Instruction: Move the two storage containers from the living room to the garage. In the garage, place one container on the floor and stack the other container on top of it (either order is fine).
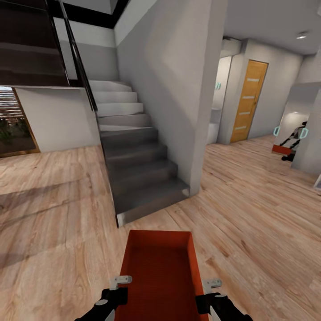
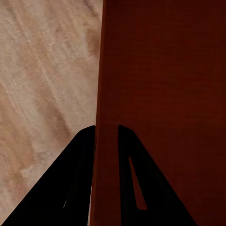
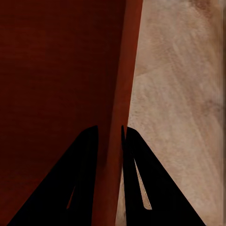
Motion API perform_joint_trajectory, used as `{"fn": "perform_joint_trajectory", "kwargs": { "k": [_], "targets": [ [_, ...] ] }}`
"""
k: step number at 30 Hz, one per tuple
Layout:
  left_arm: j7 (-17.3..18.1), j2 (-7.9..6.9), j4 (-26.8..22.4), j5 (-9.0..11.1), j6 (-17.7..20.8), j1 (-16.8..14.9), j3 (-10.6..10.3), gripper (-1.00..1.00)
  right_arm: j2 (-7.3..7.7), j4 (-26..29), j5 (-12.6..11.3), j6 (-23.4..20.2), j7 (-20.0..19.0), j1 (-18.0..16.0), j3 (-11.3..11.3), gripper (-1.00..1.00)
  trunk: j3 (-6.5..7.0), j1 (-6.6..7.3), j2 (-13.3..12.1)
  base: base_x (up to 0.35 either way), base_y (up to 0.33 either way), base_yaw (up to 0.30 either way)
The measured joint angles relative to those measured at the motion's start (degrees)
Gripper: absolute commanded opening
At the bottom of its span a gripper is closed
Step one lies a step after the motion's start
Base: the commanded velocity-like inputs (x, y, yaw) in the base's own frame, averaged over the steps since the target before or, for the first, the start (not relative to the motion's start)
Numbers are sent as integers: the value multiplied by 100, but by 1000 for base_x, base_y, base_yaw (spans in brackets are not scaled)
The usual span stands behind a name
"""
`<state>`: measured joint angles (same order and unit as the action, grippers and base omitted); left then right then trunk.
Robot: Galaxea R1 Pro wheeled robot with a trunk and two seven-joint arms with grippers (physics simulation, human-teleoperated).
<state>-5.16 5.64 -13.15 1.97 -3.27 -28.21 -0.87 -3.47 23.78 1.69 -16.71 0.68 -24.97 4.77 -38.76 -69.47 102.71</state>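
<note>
Red-orange container between black claws, pale wood-grain plank floor, grey stairs, orange door with frosted strips.

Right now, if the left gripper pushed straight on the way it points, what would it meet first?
The left gripper straddles the storage container wall, so it would just slide further along it. Beyond lies the wood plank floor, probably first contact; depth is unclear.

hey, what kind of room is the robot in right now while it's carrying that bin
Probably a home's hallway or open living area, not a garage: light wood plank flooring, a grey staircase leading up, and an orange door down the corridor. Both grippers hold the red-orange bin.
</note>
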Motion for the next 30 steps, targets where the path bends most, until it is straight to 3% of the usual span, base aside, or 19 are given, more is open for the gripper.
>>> {"fn": "perform_joint_trajectory", "kwargs": {
  "k": [4, 11, 19, 30],
  "targets": [
    [-31, 23, 1, 2, 0, 0, -8, -100, 26, 1, 0, 0, -32, 0, 0, -100, 1, -1, 0, 194, 4, -49],
    [109, -74, -1, -7, -1, -2, 27, -100, -77, 0, -2, -2, 89, 2, -5, -100, 20, -2, 0, 88, 1, -201],
    [43, -29, 1, -13, -1, -2, 18, -100, -32, 2, 0, -2, 37, 2, -5, -100, 50, -2, 0, 69, 0, -251],
    [-41, 37, 6, -28, 0, -2, 14, -100, 38, 3, 0, -1, -46, 2, -4, -100, 87, 1, 0, 291, 0, -258]
  ]
}}
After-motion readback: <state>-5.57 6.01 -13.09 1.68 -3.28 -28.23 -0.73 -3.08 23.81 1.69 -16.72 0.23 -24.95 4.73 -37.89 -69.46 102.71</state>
